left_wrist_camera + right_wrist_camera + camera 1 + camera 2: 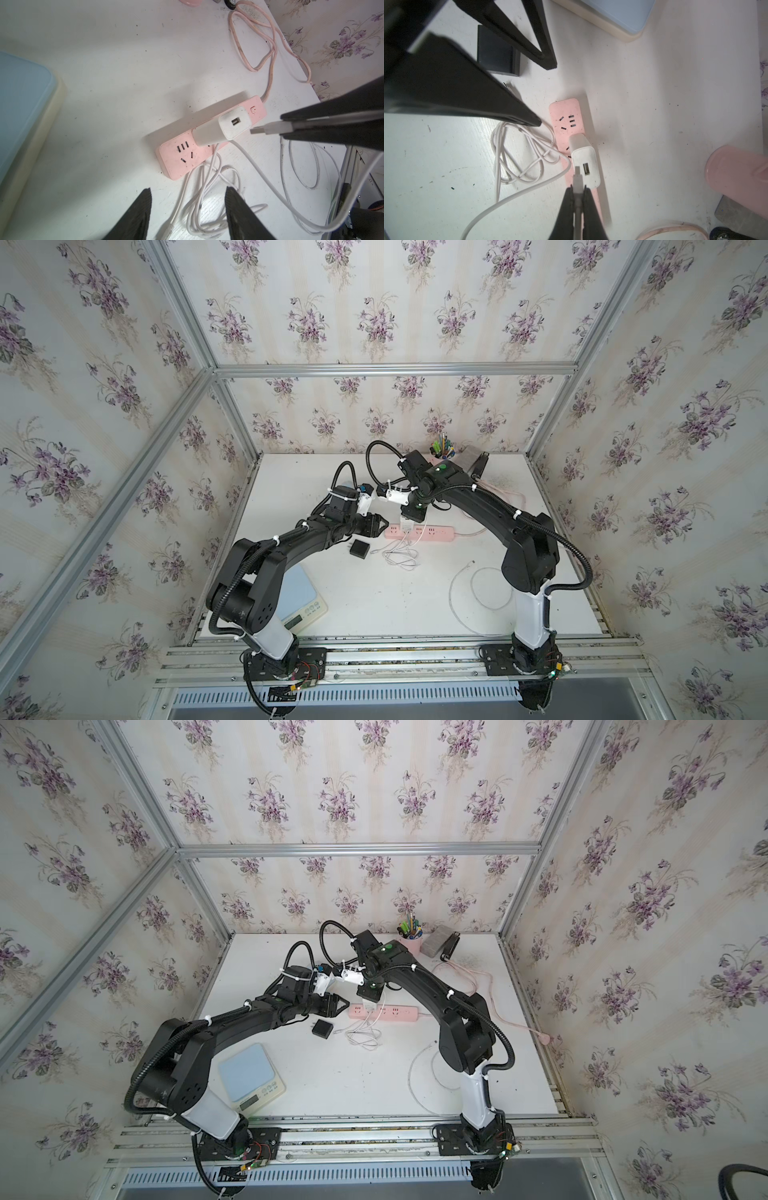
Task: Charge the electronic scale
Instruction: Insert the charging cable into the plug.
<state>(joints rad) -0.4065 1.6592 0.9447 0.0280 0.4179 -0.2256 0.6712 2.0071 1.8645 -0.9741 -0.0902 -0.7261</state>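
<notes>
The electronic scale (249, 1073) sits at the near left of the table, partly under the left arm and well apart from the pink power strip (178, 158) in the middle. The right gripper (578, 187) is clamped on the USB plug (577, 176) of a white cable (497, 178), its metal tip just beside the port of the white charger (584, 164) seated in the strip. Whether tip and port line up squarely is hard to judge from these angles. The left gripper (188, 190) hangs near the strip's left end with jaws apart, holding nothing. The plug is probably small, stiff and light, best pinched on its moulded body. The cable looks limp and has slack, so its free end needs no separate grasp.
</notes>
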